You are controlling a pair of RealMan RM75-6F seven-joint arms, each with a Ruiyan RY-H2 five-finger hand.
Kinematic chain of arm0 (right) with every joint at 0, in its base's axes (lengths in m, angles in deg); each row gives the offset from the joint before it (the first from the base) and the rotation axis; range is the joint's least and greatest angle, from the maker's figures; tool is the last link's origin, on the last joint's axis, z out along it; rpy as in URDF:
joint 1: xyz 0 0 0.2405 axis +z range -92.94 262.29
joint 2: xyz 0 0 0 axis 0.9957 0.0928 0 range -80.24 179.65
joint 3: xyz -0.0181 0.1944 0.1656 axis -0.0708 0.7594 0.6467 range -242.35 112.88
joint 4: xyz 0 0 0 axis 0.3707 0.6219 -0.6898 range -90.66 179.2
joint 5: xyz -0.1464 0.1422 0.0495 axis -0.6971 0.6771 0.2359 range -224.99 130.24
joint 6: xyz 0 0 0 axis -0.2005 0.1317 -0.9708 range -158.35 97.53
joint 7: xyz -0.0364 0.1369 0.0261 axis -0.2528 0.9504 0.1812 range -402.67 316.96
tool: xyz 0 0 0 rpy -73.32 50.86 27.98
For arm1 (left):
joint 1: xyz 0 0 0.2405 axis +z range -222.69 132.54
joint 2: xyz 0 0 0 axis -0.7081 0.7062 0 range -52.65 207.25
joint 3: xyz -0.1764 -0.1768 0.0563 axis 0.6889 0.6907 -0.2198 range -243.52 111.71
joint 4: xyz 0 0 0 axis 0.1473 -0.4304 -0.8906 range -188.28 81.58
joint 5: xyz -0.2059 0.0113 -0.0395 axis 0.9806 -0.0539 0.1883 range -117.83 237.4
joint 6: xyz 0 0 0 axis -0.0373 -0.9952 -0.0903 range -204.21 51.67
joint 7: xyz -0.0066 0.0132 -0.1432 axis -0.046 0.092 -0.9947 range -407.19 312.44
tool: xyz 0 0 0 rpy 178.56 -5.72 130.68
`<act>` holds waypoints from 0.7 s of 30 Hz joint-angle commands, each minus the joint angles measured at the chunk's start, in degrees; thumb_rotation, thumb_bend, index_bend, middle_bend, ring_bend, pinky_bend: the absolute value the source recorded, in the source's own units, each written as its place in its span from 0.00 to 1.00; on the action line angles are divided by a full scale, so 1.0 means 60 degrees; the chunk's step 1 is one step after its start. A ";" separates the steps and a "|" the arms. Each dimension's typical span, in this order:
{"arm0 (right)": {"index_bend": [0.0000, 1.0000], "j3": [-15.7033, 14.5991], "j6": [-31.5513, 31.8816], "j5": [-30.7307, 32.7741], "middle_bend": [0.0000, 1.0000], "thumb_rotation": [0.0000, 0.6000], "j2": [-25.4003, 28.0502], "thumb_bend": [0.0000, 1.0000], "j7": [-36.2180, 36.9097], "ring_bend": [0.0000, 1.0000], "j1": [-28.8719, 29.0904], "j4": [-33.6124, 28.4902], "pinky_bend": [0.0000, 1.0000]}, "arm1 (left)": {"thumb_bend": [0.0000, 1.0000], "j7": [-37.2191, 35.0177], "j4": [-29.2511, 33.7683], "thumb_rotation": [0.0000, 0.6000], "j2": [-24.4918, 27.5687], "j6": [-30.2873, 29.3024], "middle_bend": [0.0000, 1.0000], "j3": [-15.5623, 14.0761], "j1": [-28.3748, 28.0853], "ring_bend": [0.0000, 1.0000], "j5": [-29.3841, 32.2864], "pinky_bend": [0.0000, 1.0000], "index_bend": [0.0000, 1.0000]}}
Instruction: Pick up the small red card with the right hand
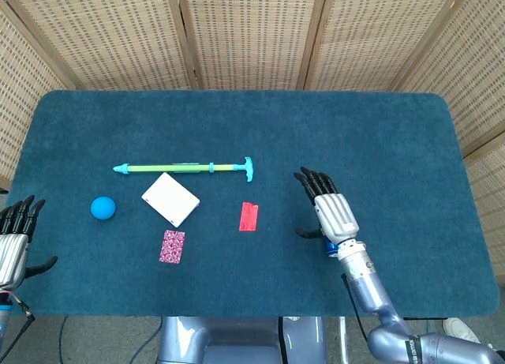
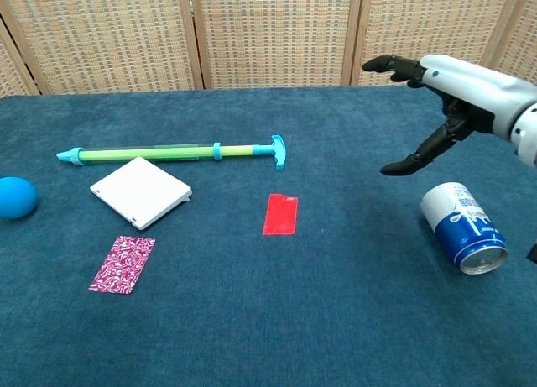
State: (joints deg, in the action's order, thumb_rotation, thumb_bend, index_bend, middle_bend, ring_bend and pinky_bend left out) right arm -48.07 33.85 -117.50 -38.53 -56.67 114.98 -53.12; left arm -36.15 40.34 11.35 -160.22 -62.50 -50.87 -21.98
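Observation:
The small red card [image 1: 248, 216] [image 2: 280, 214] lies flat on the blue table, just below the handle end of the green pump stick. My right hand [image 1: 329, 212] [image 2: 445, 89] hovers to the card's right with fingers spread, holding nothing; it is above the lying can and apart from the card. My left hand [image 1: 14, 238] hovers open at the table's left front edge, far from the card.
A blue-and-white can [image 2: 464, 227] lies on its side under the right hand. A green and teal pump stick [image 1: 185, 168], a white square box [image 1: 170, 198], a patterned pink card [image 1: 172, 246] and a blue ball [image 1: 102, 208] sit left of the red card.

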 commanded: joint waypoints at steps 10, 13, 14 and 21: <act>0.04 0.0022 0.0259 0.0802 0.00 1.00 -0.1531 0.09 -0.2015 0.00 0.0866 0.0453 0.00 | 0.14 -0.0125 -0.0050 1.00 0.0044 0.0136 0.00 0.0045 -0.0032 0.00 0.0169 0.05 0.00; 0.04 0.0023 0.0269 0.1014 0.00 1.00 -0.1859 0.09 -0.2354 0.00 0.1034 0.0562 0.00 | 0.14 -0.0182 -0.0070 1.00 0.0052 0.0155 0.00 0.0053 -0.0040 0.00 0.0182 0.05 0.00; 0.04 0.0025 0.0243 0.1087 0.00 1.00 -0.1976 0.09 -0.2433 0.00 0.1098 0.0597 0.00 | 0.14 -0.0198 -0.0082 1.00 0.0054 0.0166 0.00 0.0057 -0.0044 0.00 0.0193 0.05 0.00; 0.05 0.0030 0.0193 0.1493 0.00 1.00 -0.2710 0.09 -0.2850 0.00 0.1446 0.1127 0.00 | 0.14 -0.0398 -0.0113 1.00 0.0100 0.0228 0.00 0.0081 -0.0053 0.00 0.0259 0.05 0.00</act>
State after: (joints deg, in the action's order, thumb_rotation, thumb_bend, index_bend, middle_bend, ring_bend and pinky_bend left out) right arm -47.88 35.02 -108.99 -54.12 -73.29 123.23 -47.01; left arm -38.48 39.68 11.91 -158.87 -62.02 -51.18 -20.44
